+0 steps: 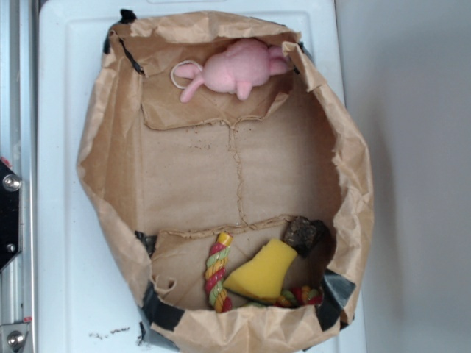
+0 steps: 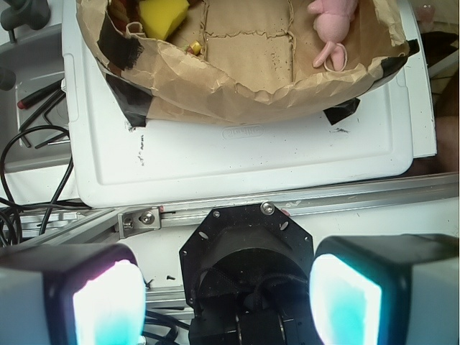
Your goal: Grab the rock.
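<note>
I find nothing I can read. In my wrist view the white tray [image 2: 244, 154] carries a small embossed oval mark near the middle of the frame, too faint to make out. The exterior view shows no letters, numbers or labels at all.

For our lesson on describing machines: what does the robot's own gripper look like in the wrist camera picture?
The gripper has two blocky dark grey fingers with pale pads glowing pink on one and turquoise on the other. Between them sits a black, roughly octagonal mount with small slots and a silver screw at its top.
</note>
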Controlling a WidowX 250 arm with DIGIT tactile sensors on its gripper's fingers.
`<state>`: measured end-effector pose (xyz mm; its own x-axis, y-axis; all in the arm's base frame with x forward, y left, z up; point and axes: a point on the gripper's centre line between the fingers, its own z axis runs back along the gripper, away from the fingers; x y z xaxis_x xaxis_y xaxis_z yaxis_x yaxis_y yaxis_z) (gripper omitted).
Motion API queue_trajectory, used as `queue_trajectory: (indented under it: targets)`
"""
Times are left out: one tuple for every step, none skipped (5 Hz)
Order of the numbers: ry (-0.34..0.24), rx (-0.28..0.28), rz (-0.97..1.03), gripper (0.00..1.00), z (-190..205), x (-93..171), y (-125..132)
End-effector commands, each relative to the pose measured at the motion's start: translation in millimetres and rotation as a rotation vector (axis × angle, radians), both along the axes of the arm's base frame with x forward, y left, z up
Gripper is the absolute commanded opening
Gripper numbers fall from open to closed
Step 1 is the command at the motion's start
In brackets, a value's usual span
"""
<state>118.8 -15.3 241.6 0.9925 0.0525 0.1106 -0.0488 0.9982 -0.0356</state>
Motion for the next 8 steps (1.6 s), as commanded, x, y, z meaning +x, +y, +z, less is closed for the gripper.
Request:
queue_trajectory:
  targets:
    - [0.0, 0.0, 0.0, 1.0, 0, 0, 0]
    - [-0.073, -0.02, 0.044, 1.0, 3, 50, 8]
    - [-0.095, -0.054, 0.073, 1.0, 4, 100, 17]
    - [-0.1, -0.06, 0.103, 1.0, 1, 129, 23]
    - [-0.067, -0.075, 0.132, 1.0, -11, 154, 28]
    - [-0.03, -0.051, 0.163, 1.0, -31, 167, 39]
    - [-0.007, -0.036, 0.189, 1.0, -45, 171, 51]
    - [-0.033, -0.027, 0.2, 1.0, -54, 170, 64]
